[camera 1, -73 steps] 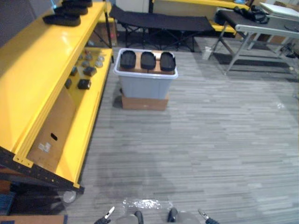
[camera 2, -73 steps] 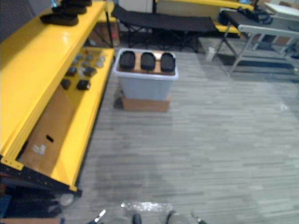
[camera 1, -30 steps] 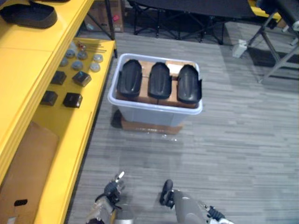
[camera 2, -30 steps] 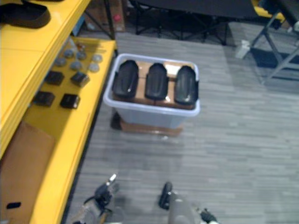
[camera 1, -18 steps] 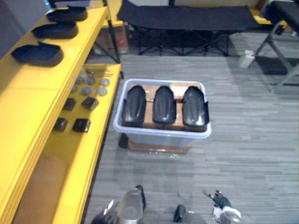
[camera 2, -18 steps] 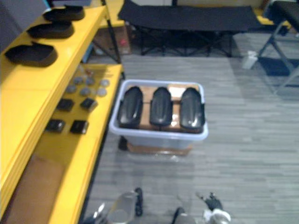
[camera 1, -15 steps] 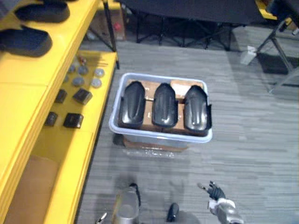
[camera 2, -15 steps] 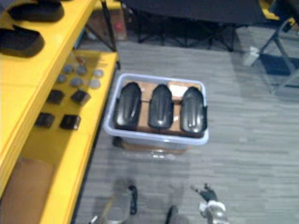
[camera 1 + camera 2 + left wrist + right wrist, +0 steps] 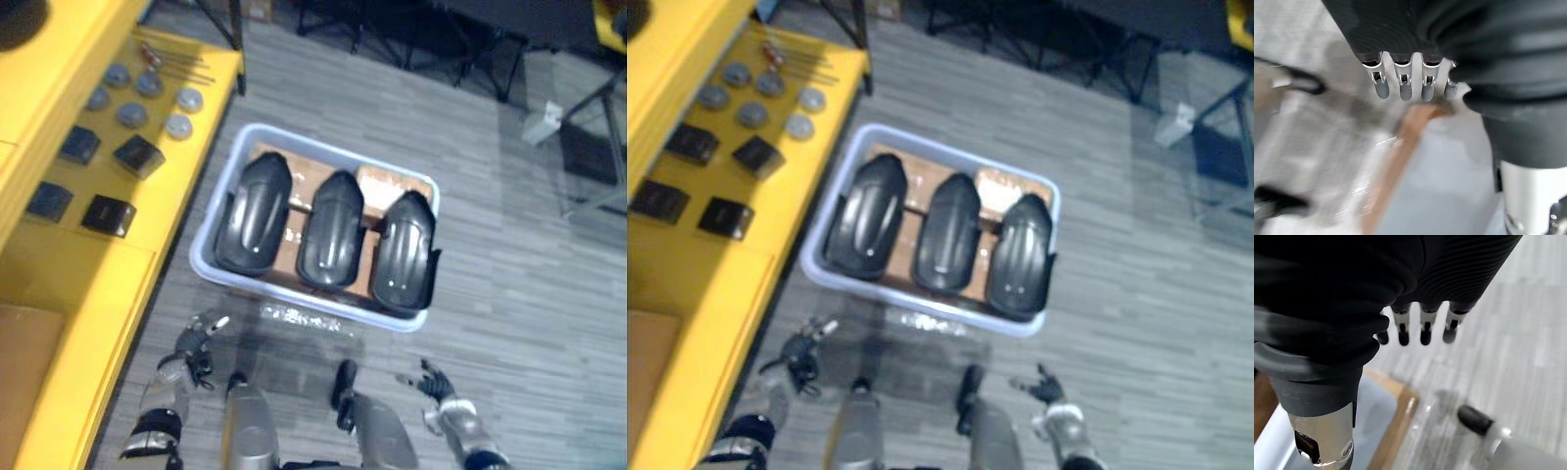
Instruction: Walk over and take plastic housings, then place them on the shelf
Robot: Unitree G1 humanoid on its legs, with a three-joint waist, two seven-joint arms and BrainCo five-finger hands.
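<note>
Left robot hand [image 9: 186, 352] and right robot hand [image 9: 438, 385] are spread, near the pale grey plastic bin [image 9: 304, 302]; its crowded black plastic housings [image 9: 330, 230] may snag together.

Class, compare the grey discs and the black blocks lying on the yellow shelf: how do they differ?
The discs are round and grey; the blocks are squarish and black. There are six discs but four blocks. The discs lie farther from the robot, the blocks nearer. Both sets rest loose on the same yellow shelf.
</note>
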